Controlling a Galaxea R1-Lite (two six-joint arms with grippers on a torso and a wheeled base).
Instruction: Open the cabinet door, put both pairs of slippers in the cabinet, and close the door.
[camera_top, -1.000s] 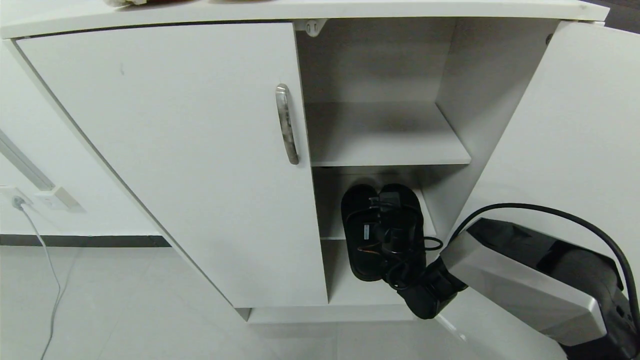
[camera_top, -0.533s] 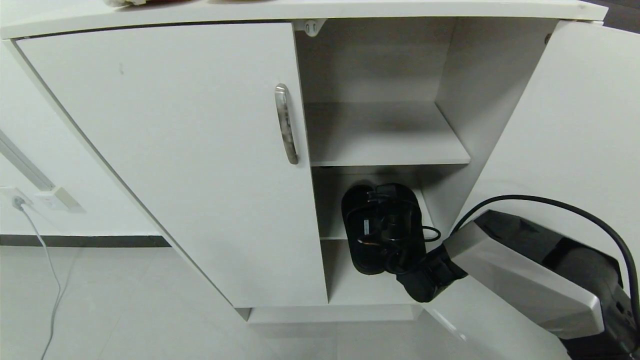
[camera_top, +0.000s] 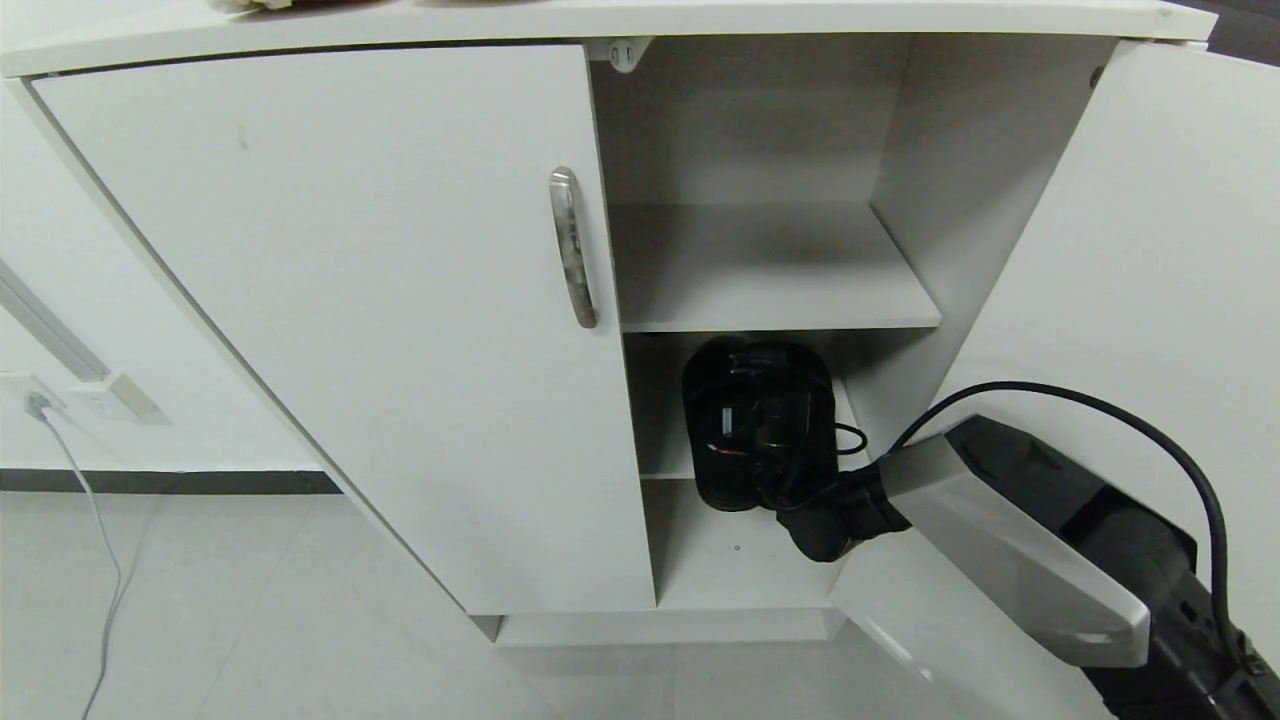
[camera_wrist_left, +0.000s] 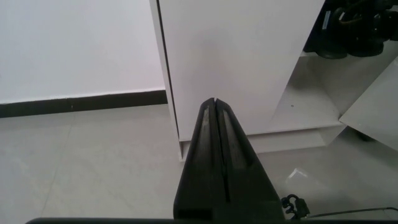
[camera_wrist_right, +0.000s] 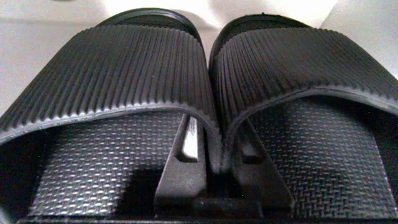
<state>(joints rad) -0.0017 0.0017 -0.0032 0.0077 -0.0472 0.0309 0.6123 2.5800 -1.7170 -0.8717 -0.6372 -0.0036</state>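
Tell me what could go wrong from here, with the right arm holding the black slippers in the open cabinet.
1. The right pincer pinches only the two inner strap edges of the slippers together, so one slipper may slide out.
2. The toes are close under the upper shelf; they may catch on its front edge.
3. The heels seem to reach past the lower shelf; released here, the pair might tip out.

White wall (camera_top: 200, 430), dark skirting (camera_top: 160, 482), pale tiled floor (camera_top: 250, 620), grey cable (camera_top: 118, 570).
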